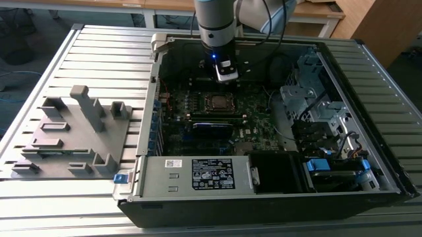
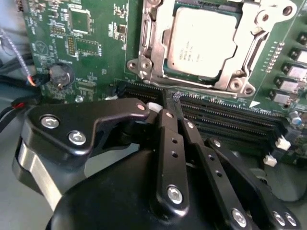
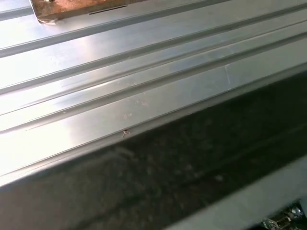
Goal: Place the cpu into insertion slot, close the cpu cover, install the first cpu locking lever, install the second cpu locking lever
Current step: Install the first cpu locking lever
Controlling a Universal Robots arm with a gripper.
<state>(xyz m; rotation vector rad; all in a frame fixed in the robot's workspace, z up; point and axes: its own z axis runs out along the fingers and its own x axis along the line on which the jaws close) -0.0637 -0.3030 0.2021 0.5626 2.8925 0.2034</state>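
1. You had the open computer case [image 1: 343, 163] lying on the ribbed metal tabletop [image 1: 99, 54], with a grey moulded fixture tray [image 1: 72, 133] beside it toward the exterior view's left.
2. Inside the case you saw the green motherboard [image 1: 197, 123], which the second wrist view showed close up with its small chips and a round coin battery [image 2: 60, 74].
3. Your arm [image 1: 216, 19] came down into the case from above, and its gripper [image 1: 226, 74] hung over the board near the socket, not touching it.
4. In the second wrist view the gripper's black fingers [image 2: 168, 139] were pressed together at the tips with nothing between them.
5. The memory slots [image 2: 230, 120] ran as long dark rows just beside the socket, between it and the gripper's tips.
6. The insertion slot [image 1: 218, 102] sat near the middle of the board; you saw its silver metal rim around a square opening.
7. The cpu cover [image 2: 151, 45], a thin silver frame with a cut-out middle, lay flat over the socket with the chip showing through it.
8. The cpu [image 2: 201, 40] sat in the socket: a flat square with a dull silvery-tan top and faint printing.
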